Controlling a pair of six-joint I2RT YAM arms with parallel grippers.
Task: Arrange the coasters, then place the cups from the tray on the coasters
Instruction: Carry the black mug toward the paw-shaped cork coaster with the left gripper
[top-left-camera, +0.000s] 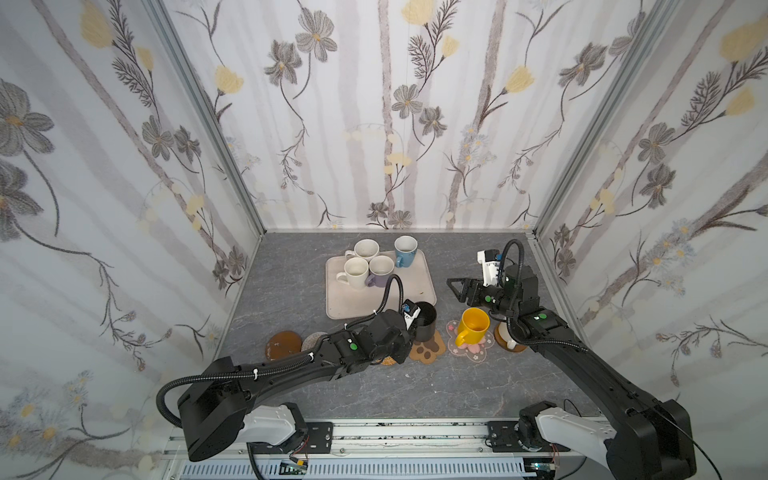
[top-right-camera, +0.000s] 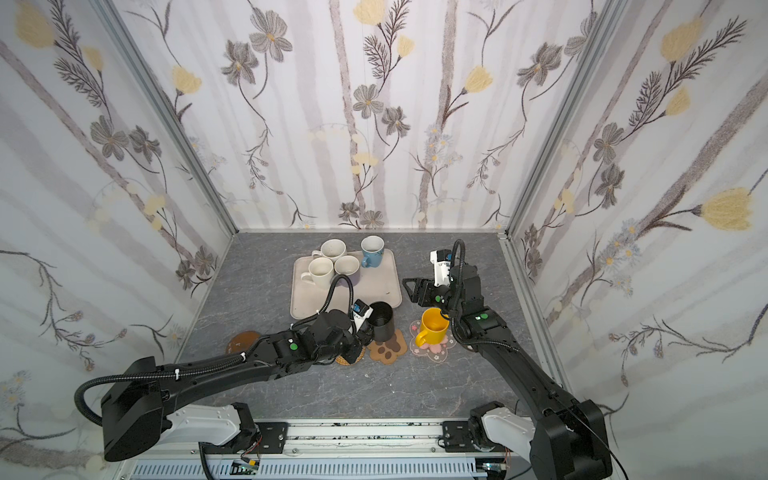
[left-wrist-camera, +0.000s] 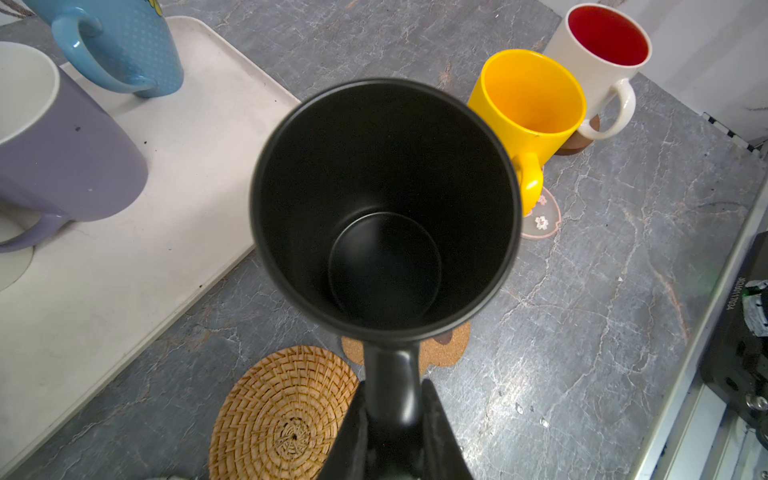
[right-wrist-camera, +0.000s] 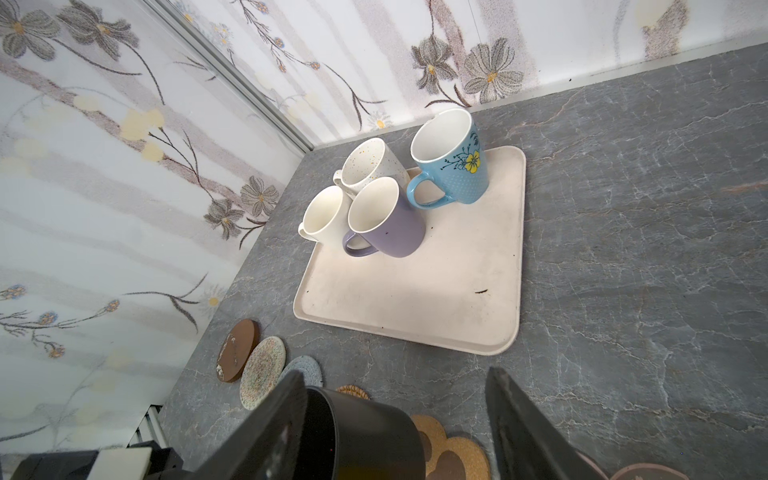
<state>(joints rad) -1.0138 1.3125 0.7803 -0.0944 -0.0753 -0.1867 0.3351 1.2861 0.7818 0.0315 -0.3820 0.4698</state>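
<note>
The black mug (left-wrist-camera: 384, 208) stands upright, its handle (left-wrist-camera: 392, 390) pinched between the fingers (left-wrist-camera: 347, 436) of the left gripper (left-wrist-camera: 395, 432) — nearly closed, one on each side. In both top views the mug is over the twelve o'clock edge of the paw mat (top-left-camera: 428, 350), just off the tray (top-left-camera: 417, 286) at its five o'clock corner; whether it touches the mat I cannot tell. At its three o'clock the yellow mug (top-left-camera: 473, 326) sits on the blossom mat (top-left-camera: 476, 351). The right gripper (top-left-camera: 454, 289) hangs at the yellow mug's eleven o'clock — jaws wide, holding nothing.
</note>
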